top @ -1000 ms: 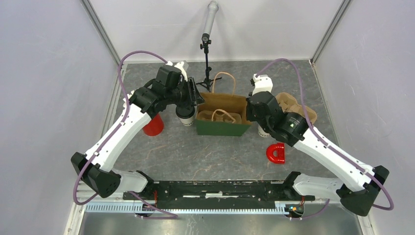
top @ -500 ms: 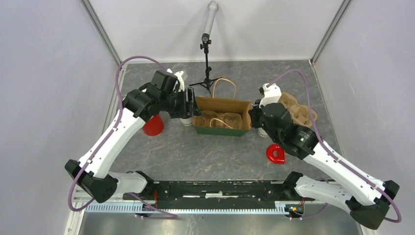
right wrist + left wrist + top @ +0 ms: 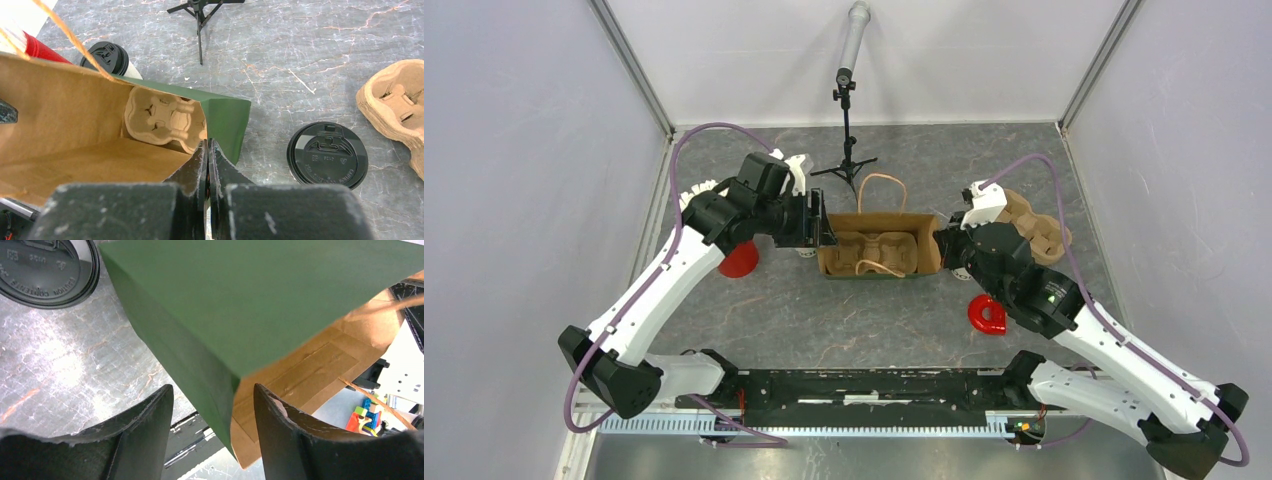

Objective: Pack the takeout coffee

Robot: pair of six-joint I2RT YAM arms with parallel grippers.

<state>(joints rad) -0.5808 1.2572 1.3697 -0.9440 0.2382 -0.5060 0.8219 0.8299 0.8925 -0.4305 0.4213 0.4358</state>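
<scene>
Green paper bag (image 3: 225, 117) tilting mouth further upward, right gripper (image 3: 207, 150) pinching its right rim, left gripper (image 3: 212, 392) gaping wide astride its left edge, takeout coffee (image 3: 327, 155) standing outside.

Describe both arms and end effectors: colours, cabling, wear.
The left arm and right arm have white link shells with black joints and bases; a purple cable loops along each. The left end effector and right end effector carry black fingers, scuffed whitish at the edges.
</scene>
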